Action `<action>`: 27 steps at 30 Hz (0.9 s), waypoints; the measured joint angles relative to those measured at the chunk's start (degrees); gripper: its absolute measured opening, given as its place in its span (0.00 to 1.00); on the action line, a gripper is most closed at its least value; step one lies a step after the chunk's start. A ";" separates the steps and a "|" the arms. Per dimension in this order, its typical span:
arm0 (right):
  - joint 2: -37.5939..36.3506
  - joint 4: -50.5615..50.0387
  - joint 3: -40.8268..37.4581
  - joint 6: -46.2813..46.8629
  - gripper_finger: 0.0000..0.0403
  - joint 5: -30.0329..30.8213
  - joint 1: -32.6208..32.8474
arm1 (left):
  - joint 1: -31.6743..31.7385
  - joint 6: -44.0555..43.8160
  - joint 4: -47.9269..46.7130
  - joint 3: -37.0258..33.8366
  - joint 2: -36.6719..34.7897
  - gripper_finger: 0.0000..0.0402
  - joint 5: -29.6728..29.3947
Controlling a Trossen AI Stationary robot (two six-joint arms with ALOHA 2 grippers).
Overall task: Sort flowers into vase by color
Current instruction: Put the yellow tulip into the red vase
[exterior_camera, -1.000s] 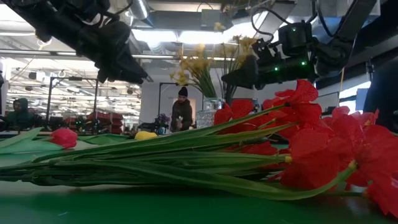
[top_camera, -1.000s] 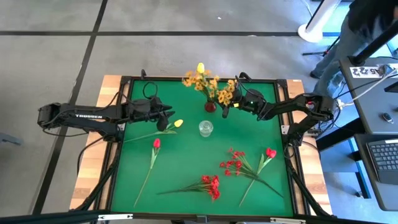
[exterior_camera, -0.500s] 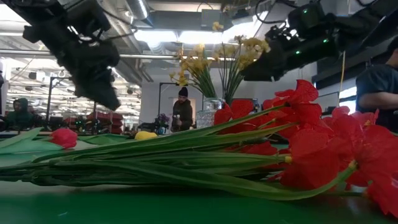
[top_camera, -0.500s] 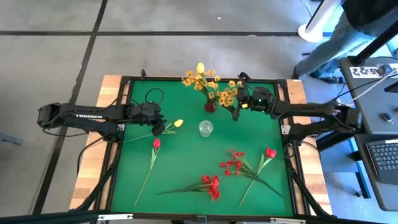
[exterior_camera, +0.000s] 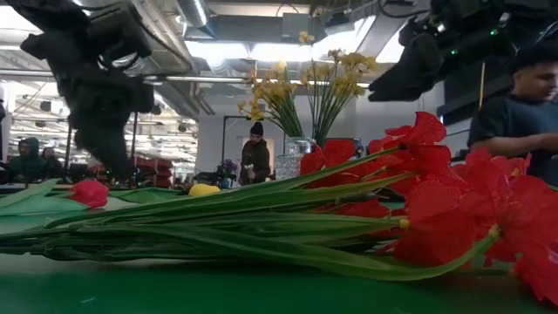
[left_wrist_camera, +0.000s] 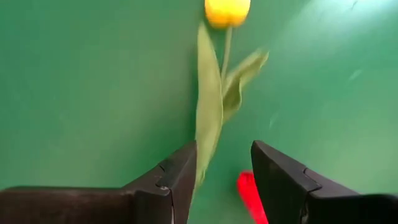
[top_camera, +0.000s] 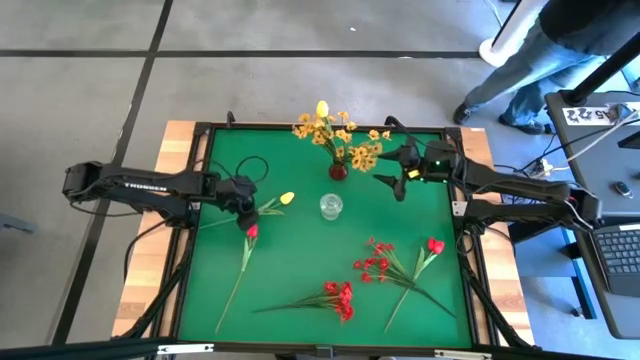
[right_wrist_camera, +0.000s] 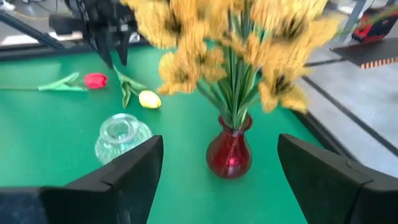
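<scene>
Pincer left (left_wrist_camera: pixel 224 174) apart, hovering over yellow tulip (left_wrist_camera: pixel 227 10) stem, red tulip (left_wrist_camera: pixel 250 196) just beside. Pincer right (right_wrist_camera: pixel 217 174) apart, facing red vase (right_wrist_camera: pixel 229 152).

Filled vase (top_camera: pixel 339 171) behind empty vase (top_camera: pixel 331 206); flowers (top_camera: pixel 340 297) lying in front

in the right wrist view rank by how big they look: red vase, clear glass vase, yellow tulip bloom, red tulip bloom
1. red vase
2. clear glass vase, close to it
3. yellow tulip bloom and red tulip bloom: alike, and farther away, so unranked

Lab: concrete floor (top_camera: pixel 300 25) (taped lines), laptop (top_camera: pixel 615 250).
</scene>
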 joint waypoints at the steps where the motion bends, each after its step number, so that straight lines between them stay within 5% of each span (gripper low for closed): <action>1: -0.57 -0.06 0.00 0.02 0.78 0.01 0.00 | -0.54 -0.90 -0.74 0.00 1.14 0.37 0.42; 14: -2.01 -0.87 0.00 -0.27 0.78 -0.01 0.00 | -2.02 -4.02 -3.71 1.17 14.50 0.35 -1.51; 23: -2.01 -1.40 0.00 -0.28 0.78 -0.01 0.00 | -1.98 -4.00 -8.51 7.94 15.37 0.03 -5.95; 27: -2.60 -1.40 -0.02 -0.28 0.78 -0.01 0.00 | -1.98 -3.16 -11.44 12.71 15.31 0.01 -8.19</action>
